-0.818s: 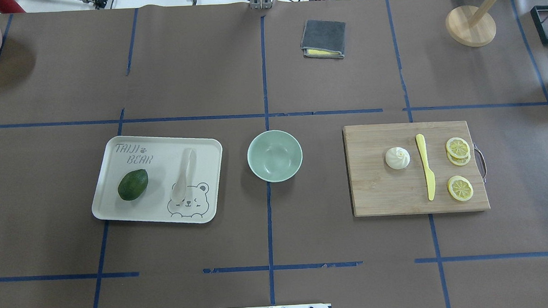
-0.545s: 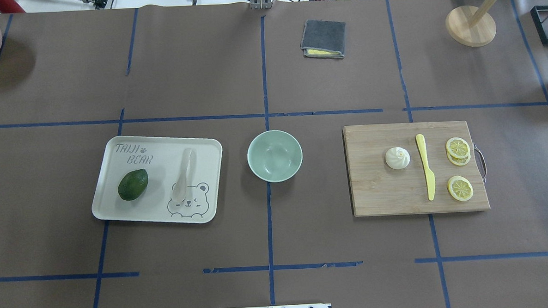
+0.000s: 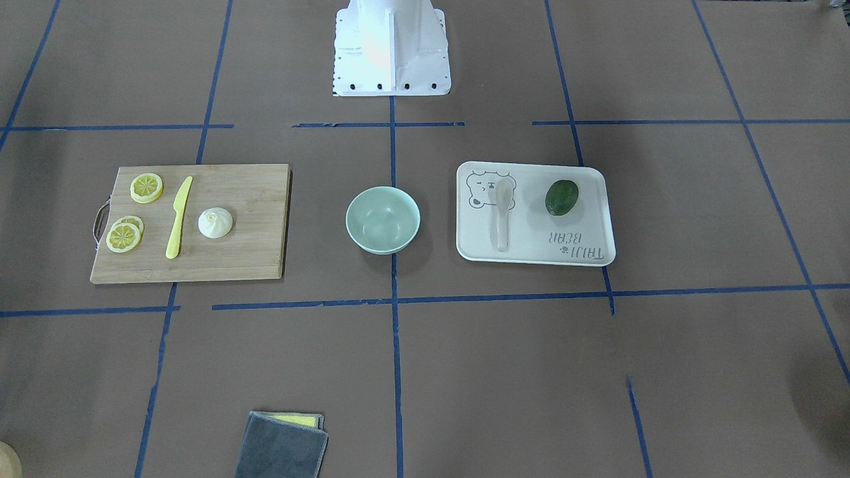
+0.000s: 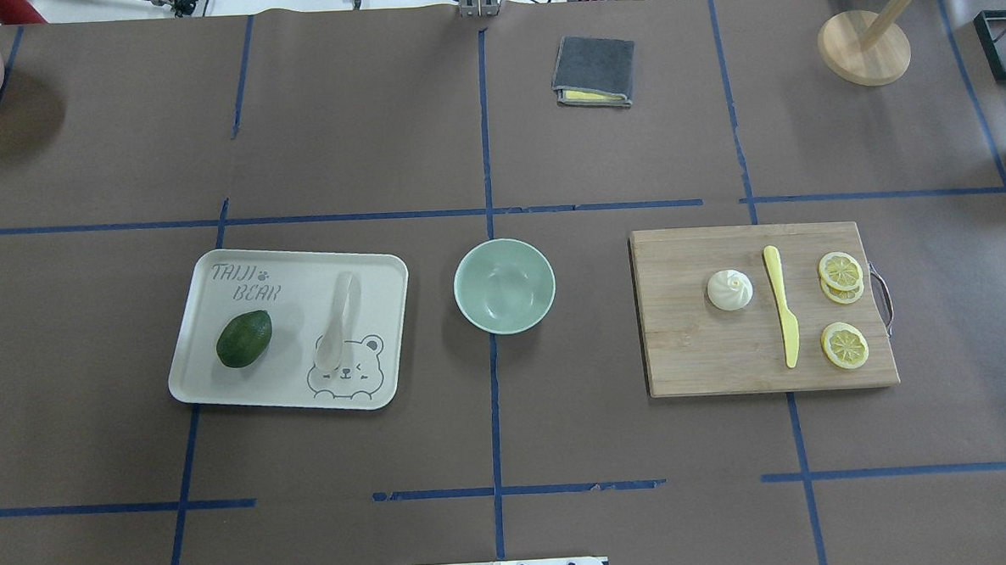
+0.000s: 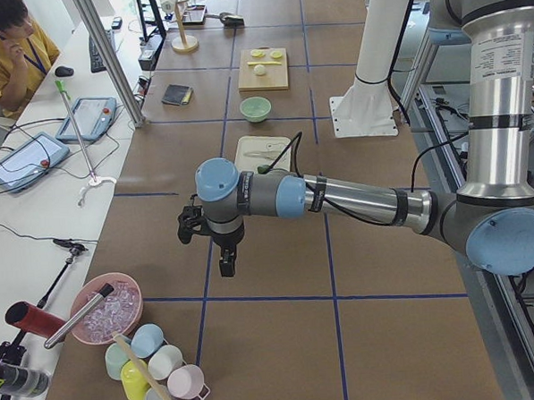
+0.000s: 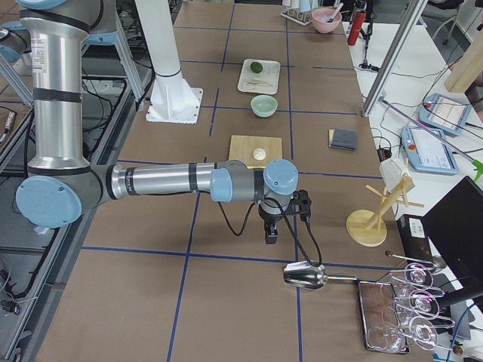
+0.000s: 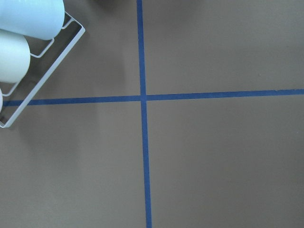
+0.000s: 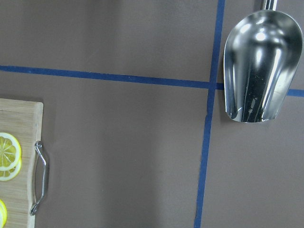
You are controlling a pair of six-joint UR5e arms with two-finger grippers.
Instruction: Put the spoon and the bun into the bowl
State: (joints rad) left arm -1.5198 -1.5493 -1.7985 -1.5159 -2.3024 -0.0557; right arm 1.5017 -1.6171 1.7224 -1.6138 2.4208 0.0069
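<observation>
Pale off-white glossy soup spoon (image 4: 337, 322) lies on cream rectangular tray (image 4: 299, 279), beside dark green avocado (image 4: 244, 339). Small white pleated bun (image 4: 730, 289) sits on wooden cutting board (image 4: 702, 359), near yellow plastic knife (image 4: 782, 304). Round mint-green bowl (image 4: 504, 285) stands between tray and board. Left gripper (image 5: 223, 256) and right gripper (image 6: 275, 225) hang over opposite table ends, well apart from items. Whether claws are apart or together: cannot tell.

Left claw (image 5: 226, 268), right claw (image 6: 270, 235): openness indiscernible

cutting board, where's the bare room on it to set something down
The cutting board is bare on the side toward the bowl, between its edge and the bun, and in the robot-side corner from there up to the knife. Past the knife, lemon slices crowd it.
</observation>
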